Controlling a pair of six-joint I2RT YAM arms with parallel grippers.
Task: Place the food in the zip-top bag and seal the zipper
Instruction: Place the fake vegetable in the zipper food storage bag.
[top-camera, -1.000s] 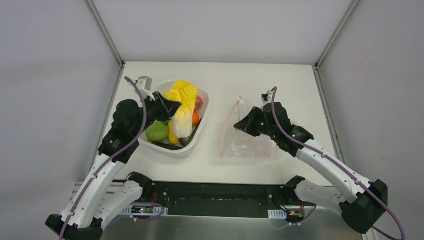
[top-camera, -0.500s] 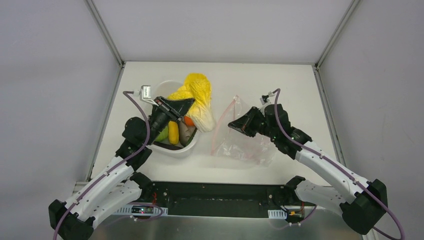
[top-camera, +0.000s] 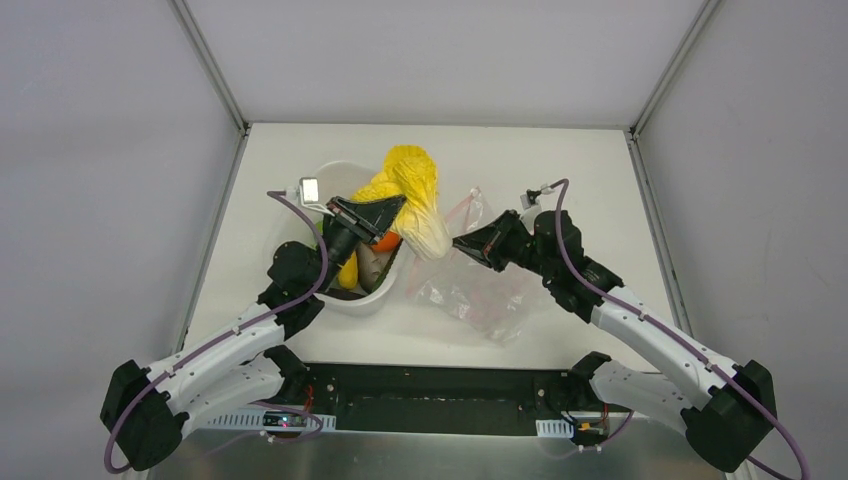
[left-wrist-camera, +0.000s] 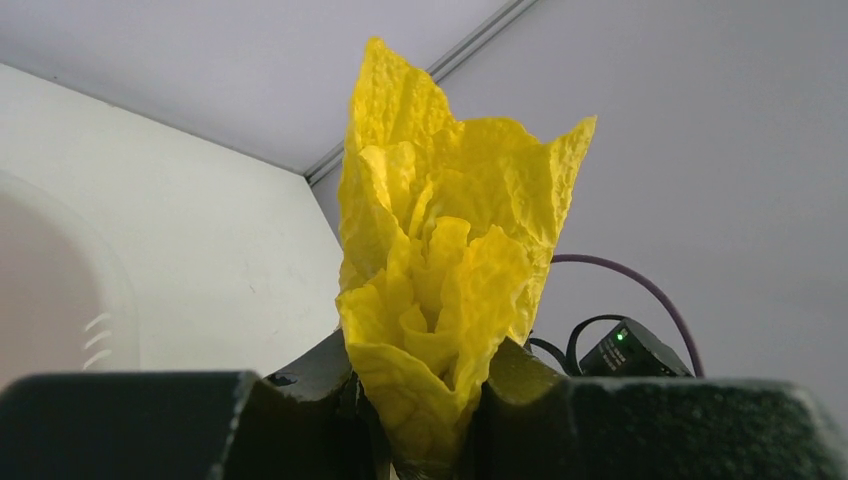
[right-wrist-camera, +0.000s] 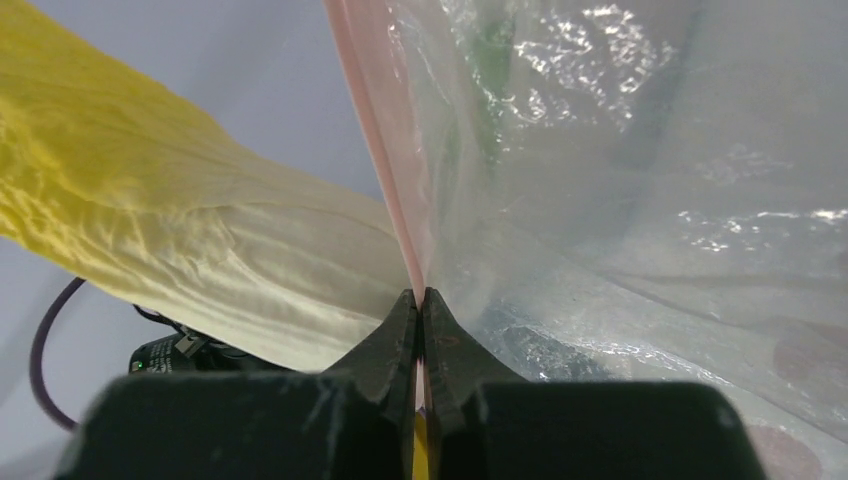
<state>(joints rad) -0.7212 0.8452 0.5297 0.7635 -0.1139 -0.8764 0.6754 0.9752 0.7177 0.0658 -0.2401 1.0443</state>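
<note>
My left gripper (top-camera: 385, 212) is shut on a yellow and cream toy cabbage (top-camera: 412, 196), held in the air between the tub and the bag; it fills the left wrist view (left-wrist-camera: 450, 270). My right gripper (top-camera: 462, 246) is shut on the pink-red zipper (right-wrist-camera: 385, 150) of the clear zip-top bag (top-camera: 480, 295), lifting that edge off the table. The cabbage's cream end (right-wrist-camera: 200, 260) lies right against the bag's raised edge. Other food stays in the tub: an orange piece (top-camera: 382, 241), a yellow piece (top-camera: 347, 272) and a pale one (top-camera: 371, 265).
The white tub (top-camera: 375, 292) stands left of centre, partly under my left arm. The enclosure's grey walls rise at the back and both sides. A black rail runs along the near table edge (top-camera: 430, 385).
My left gripper has carried the cabbage out of the tub and rightward to the bag's edge. My right gripper has pulled the bag's zipper edge left and up, dragging the bag with it.
</note>
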